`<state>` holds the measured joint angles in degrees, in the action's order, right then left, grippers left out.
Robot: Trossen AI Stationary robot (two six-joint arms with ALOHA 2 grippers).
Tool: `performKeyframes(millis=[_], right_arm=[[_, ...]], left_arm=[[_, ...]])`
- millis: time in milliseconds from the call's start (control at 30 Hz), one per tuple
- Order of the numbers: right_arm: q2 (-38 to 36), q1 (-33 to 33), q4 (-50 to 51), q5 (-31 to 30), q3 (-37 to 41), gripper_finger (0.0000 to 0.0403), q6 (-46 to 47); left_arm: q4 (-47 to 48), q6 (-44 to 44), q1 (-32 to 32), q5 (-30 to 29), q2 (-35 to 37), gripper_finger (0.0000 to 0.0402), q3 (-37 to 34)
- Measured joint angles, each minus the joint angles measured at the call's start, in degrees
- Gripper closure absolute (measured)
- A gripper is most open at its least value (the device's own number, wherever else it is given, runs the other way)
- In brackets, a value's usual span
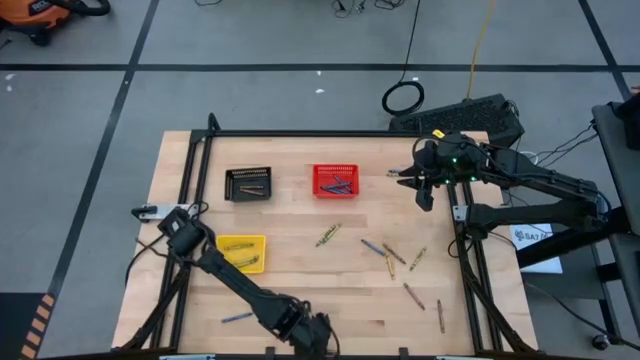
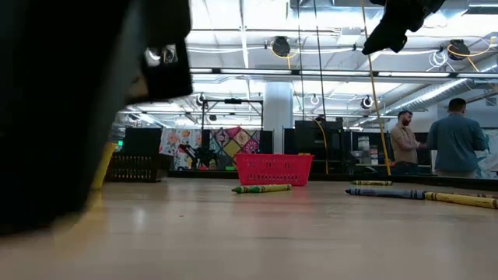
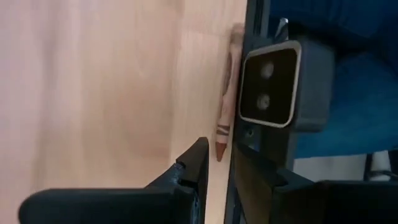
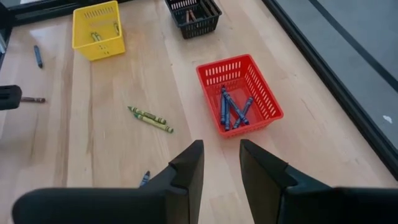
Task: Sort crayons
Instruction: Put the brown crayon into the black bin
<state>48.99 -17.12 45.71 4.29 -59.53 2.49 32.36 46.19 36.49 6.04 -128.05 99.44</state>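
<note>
Your crayons are partly sorted: blue ones (image 4: 233, 111) lie in the red basket (image 4: 209, 71), yellow-green ones (image 1: 240, 246) in the yellow basket (image 1: 262, 240), some in the black basket (image 1: 232, 176). About nine still lie loose on the table (image 1: 300, 220). Your right gripper (image 4: 219, 163) hangs empty, fingers apart, near the red basket; your left gripper (image 3: 214, 171) sits low at the near edge, slightly parted, beside a brown crayon (image 3: 226, 112).

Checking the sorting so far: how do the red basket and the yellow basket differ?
The red basket holds blue crayons; the yellow basket holds yellow-green crayons. In the high view, the red basket sits in the far row beside the black basket, while the yellow one sits nearer the table's front, next to the left arm. Both are small mesh baskets standing upright on the wooden table.
</note>
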Motion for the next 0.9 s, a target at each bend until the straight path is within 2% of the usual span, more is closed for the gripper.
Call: performKeyframes(millis=[300,700,900], right_arm=[[0.00,0.00,-0.87,0.01,0.00,0.0312,-1.53],[0.00,0.00,-0.64,0.02,0.00,0.0312,-1.62],[0.00,0.00,-0.36,0.02,0.00,0.0312,-1.50]], left_arm=[[-5.86,0.02,-0.04,0.85,-0.31,0.0323,0.00],[-4.62,-0.19,-0.54,0.90,-1.33,0.0323,0.04],[-5.48,-0.46,-0.68,3.53,-3.34,0.0323,0.00]])
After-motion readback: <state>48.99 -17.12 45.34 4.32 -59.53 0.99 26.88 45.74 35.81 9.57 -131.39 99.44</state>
